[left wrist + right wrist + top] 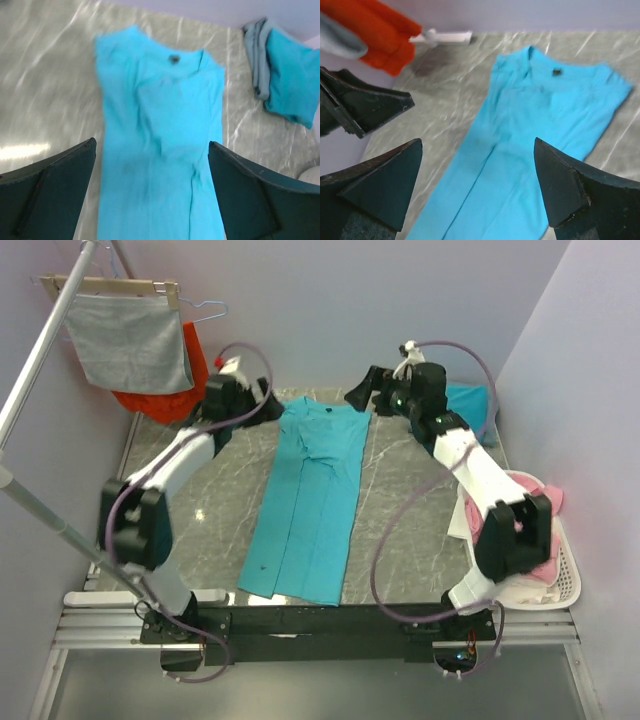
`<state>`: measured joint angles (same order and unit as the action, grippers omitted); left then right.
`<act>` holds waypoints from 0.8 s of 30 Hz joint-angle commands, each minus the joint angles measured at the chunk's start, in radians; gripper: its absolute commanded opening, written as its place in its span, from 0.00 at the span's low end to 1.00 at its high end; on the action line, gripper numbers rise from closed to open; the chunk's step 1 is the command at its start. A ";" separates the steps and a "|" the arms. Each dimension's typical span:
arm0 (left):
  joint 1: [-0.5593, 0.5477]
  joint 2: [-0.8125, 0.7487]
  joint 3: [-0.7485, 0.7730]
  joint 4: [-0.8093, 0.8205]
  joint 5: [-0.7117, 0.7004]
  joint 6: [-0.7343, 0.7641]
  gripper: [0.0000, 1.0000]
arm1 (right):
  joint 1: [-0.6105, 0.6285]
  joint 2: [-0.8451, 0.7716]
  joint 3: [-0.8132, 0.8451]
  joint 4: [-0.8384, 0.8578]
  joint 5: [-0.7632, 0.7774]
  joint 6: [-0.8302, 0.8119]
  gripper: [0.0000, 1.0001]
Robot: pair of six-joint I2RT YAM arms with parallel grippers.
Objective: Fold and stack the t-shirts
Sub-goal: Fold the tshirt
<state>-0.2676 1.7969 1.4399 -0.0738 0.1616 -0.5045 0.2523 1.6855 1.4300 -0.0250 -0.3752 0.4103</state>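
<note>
A turquoise t-shirt (pixel 308 500) lies in the middle of the table, folded lengthwise into a long strip with its collar at the far end. A second t-shirt (pixel 468 398), folded small, sits at the back right behind the right arm; the left wrist view shows this folded one (pixel 292 80) too. My left gripper (pixel 265 398) hovers open just left of the strip's collar end, with the strip (pixel 160 125) below its spread jaws. My right gripper (pixel 357 392) hovers open on the other side of the collar, above the strip (pixel 535 135), holding nothing.
A grey cloth (pixel 130 340) and an orange-red garment (pixel 160 400) hang at the back left from a rack. A metal pole (pixel 40 370) slants across the left side. A white basket (pixel 560 580) with pink and white laundry stands at the right edge.
</note>
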 commanded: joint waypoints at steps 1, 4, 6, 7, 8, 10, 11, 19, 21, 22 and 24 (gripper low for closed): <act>-0.025 -0.210 -0.312 -0.035 -0.152 -0.075 1.00 | 0.053 -0.165 -0.215 -0.176 0.108 0.064 0.96; -0.057 -0.336 -0.484 -0.089 -0.158 -0.106 0.99 | 0.160 -0.284 -0.393 -0.225 0.188 0.087 0.94; -0.077 -0.407 -0.602 -0.132 -0.211 -0.147 0.99 | 0.254 -0.367 -0.508 -0.243 0.242 0.128 0.94; -0.094 -0.479 -0.639 -0.138 -0.208 -0.161 1.00 | 0.287 -0.392 -0.543 -0.262 0.254 0.146 0.94; -0.102 -0.513 -0.700 -0.170 -0.220 -0.176 0.99 | 0.316 -0.421 -0.613 -0.274 0.315 0.197 0.93; -0.120 -0.606 -0.751 -0.204 -0.235 -0.224 0.99 | 0.404 -0.504 -0.713 -0.285 0.344 0.244 0.93; -0.124 -0.632 -0.791 -0.221 -0.241 -0.238 1.00 | 0.419 -0.529 -0.741 -0.291 0.348 0.298 0.93; -0.214 -0.879 -0.978 -0.399 -0.280 -0.465 0.95 | 0.632 -0.688 -0.916 -0.348 0.366 0.540 0.91; -0.286 -0.918 -0.998 -0.411 -0.289 -0.540 0.93 | 0.669 -0.688 -0.942 -0.328 0.358 0.570 0.91; -0.310 -0.921 -1.010 -0.440 -0.307 -0.560 0.92 | 0.705 -0.684 -0.965 -0.293 0.343 0.597 0.91; -0.375 -0.926 -1.023 -0.475 -0.332 -0.632 0.91 | 0.745 -0.660 -0.982 -0.260 0.344 0.624 0.91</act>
<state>-0.5484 0.8940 0.4400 -0.4648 -0.1108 -0.9703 0.9268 1.0096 0.4889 -0.3458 -0.0452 0.9127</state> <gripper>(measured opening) 0.917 0.913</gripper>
